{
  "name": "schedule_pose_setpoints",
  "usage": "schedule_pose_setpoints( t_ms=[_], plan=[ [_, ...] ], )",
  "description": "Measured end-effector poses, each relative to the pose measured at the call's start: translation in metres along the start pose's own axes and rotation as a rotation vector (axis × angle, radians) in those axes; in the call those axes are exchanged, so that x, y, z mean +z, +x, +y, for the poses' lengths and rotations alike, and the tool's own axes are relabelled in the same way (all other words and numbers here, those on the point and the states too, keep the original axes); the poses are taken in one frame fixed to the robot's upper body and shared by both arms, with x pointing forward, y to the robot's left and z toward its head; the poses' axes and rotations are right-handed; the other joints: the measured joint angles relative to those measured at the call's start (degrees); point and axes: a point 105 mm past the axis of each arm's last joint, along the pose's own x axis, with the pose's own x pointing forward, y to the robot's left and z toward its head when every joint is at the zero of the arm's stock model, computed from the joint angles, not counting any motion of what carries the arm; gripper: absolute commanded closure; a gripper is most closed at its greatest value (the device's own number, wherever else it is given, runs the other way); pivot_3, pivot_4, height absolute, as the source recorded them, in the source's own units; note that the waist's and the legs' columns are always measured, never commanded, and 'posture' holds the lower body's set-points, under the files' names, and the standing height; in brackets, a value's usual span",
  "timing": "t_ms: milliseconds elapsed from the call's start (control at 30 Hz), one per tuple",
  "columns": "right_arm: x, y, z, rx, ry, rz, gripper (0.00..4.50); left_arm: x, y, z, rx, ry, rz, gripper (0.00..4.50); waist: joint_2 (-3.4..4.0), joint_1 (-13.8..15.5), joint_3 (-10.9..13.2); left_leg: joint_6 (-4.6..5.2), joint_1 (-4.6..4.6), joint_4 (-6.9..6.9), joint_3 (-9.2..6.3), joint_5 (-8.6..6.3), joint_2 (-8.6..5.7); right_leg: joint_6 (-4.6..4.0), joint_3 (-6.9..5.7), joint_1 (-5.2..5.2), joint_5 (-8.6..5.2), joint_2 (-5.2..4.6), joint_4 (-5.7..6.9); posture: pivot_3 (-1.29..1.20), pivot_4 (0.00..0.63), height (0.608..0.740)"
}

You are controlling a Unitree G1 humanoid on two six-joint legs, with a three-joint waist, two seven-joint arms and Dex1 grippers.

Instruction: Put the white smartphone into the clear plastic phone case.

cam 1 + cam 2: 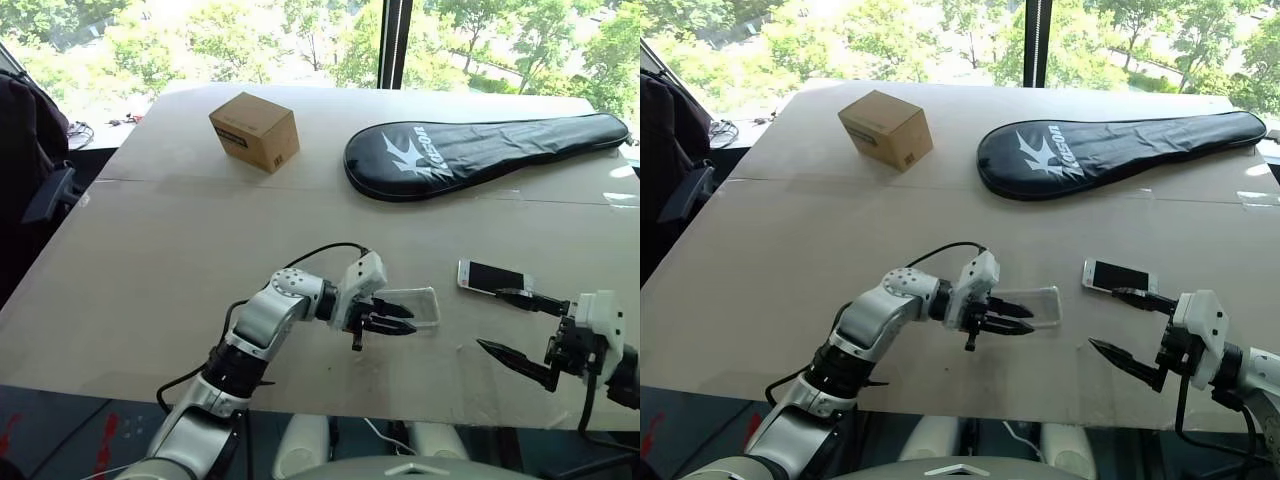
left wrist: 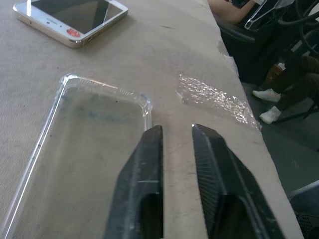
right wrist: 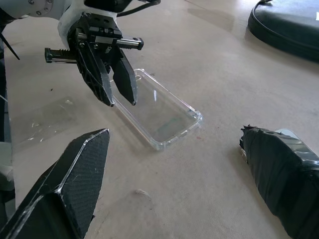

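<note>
The left gripper (image 1: 398, 320), jaws a narrow gap apart and holding nothing, sits at the left end of the case (image 1: 412, 306), which lies flat on the table (image 1: 180, 240). The right gripper (image 1: 515, 325), jaws wide and empty, is the nearer arm to the phone (image 1: 492, 277), which lies just beyond its upper fingertip. The phone lies screen up, its long axis running roughly left to right, near the case on the case's right. Count: one phone, one case, one box (image 1: 255, 130), one racket cover (image 1: 480, 152).
</note>
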Motion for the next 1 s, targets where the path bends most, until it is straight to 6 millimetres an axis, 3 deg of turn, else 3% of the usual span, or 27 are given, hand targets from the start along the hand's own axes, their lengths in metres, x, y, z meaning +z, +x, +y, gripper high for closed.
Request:
schedule_pose_setpoints(
  t_ms=[33,133,400,500,633,733,1000],
  plan=[
    [0.001,0.001,-0.007,-0.020,-0.021,-0.003,0.00,0.001,-0.003,0.001,0.005,0.005,0.003,1.25,0.00,-0.1,0.0,0.00,0.02,0.00,0.02,0.00,0.00,0.00,0.03,0.00,0.00,0.00,0.02,0.00,0.150,0.738],
    [-0.003,0.002,-0.025,-0.090,-0.060,0.031,0.00,0.011,-0.011,0.007,0.049,0.056,-0.010,0.02,-0.01,0.3,0.0,-0.01,0.00,0.03,0.01,0.01,-0.02,0.00,0.00,0.00,0.00,-0.02,0.03,0.00,0.150,0.738],
    [-0.030,0.014,-0.069,-0.104,0.010,0.108,0.00,0.057,-0.061,0.035,0.324,0.392,0.024,0.02,-0.02,0.0,0.0,-0.03,0.00,0.01,0.05,0.02,-0.06,0.00,0.02,-0.01,0.00,-0.05,-0.02,0.00,0.150,0.738],
    [-0.048,0.013,-0.082,-0.088,0.034,0.153,0.00,0.065,-0.069,0.028,0.340,0.479,0.048,0.02,0.03,0.2,0.1,-0.03,-0.04,-0.03,0.05,0.02,-0.05,0.00,-0.01,-0.03,0.00,-0.08,-0.07,0.00,0.150,0.738],
    [-0.056,-0.001,-0.105,-0.072,0.009,0.232,0.00,0.075,-0.079,0.017,0.343,0.486,0.044,0.02,0.05,0.2,0.1,-0.03,-0.05,0.00,0.07,0.02,-0.07,0.02,-0.01,-0.02,0.01,-0.17,-0.08,0.00,0.150,0.738],
    [-0.059,-0.003,-0.113,-0.030,-0.018,0.251,0.00,0.069,-0.089,0.011,0.356,0.461,0.065,0.02,0.05,-0.1,0.1,-0.03,0.00,-0.02,0.06,0.02,-0.05,0.02,0.00,0.00,0.01,-0.23,-0.09,0.00,0.150,0.738],
    [-0.064,-0.005,-0.121,0.041,-0.079,0.271,0.00,0.048,-0.092,0.000,0.315,0.402,0.077,0.02,-0.02,-0.2,0.0,-0.04,0.11,0.11,0.08,0.03,-0.02,0.10,0.04,0.15,0.07,-0.34,-0.07,0.00,0.150,0.738]
  ],
)
